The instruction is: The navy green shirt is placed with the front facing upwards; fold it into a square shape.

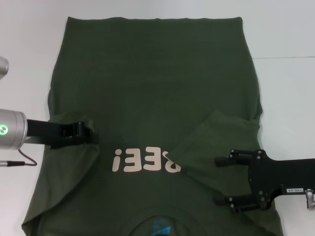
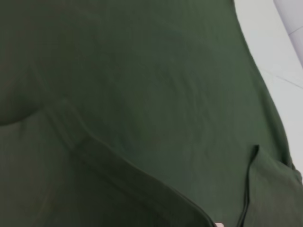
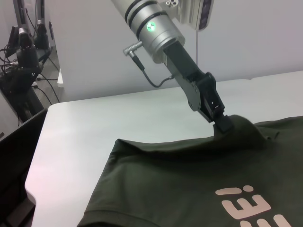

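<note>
Head view: navy green shirt [image 1: 152,88] flat on white bench [image 1: 285,29], print up. Left end effector [image 1: 92,133] pinches the folded-in left sleeve; right end effector [image 1: 216,179] spread over the right sleeve. Left wrist view: mostly cloth. Right wrist view: left end effector [image 3: 222,124] clamps a raised fabric peak.

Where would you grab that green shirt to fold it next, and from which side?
Probably the navy green shirt at its far hem corners, each gripper approaching from its own side: that straight hem lies flat and free, both sleeves already sit folded inward, and the left gripper pinches one sleeve.

The navy green shirt [image 1: 152,73] covers the white table [image 1: 285,88].
</note>
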`<state>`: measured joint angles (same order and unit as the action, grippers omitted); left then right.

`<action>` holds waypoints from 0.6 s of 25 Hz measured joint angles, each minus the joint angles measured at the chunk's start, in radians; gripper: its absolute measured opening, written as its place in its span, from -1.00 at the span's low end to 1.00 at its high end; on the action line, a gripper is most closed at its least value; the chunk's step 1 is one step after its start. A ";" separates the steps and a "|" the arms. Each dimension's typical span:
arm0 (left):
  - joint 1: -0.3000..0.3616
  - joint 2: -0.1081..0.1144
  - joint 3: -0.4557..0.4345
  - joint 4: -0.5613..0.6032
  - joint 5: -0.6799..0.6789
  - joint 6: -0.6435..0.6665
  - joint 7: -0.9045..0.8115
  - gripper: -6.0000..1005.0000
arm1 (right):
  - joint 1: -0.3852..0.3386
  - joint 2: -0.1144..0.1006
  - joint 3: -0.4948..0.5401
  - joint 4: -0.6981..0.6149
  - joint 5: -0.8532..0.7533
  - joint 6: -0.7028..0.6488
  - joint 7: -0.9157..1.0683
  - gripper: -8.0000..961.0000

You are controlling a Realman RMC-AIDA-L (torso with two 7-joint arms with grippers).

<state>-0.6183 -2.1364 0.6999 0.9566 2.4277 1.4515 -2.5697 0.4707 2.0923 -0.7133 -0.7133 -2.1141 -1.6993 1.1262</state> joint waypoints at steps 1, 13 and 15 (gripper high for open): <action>-0.001 0.002 -0.004 -0.015 0.000 -0.009 0.003 -0.64 | -0.001 0.000 0.000 0.000 0.000 0.000 -0.001 0.86; -0.004 0.022 -0.065 -0.069 -0.083 0.004 0.127 -0.45 | -0.004 -0.004 0.008 -0.034 0.005 -0.036 0.024 0.87; 0.001 0.022 -0.097 -0.066 -0.130 0.060 0.251 -0.37 | -0.008 -0.004 0.008 -0.065 0.004 -0.058 0.049 0.87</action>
<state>-0.6173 -2.1139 0.6028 0.8908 2.2976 1.5119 -2.3189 0.4631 2.0883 -0.7049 -0.7785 -2.1103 -1.7572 1.1752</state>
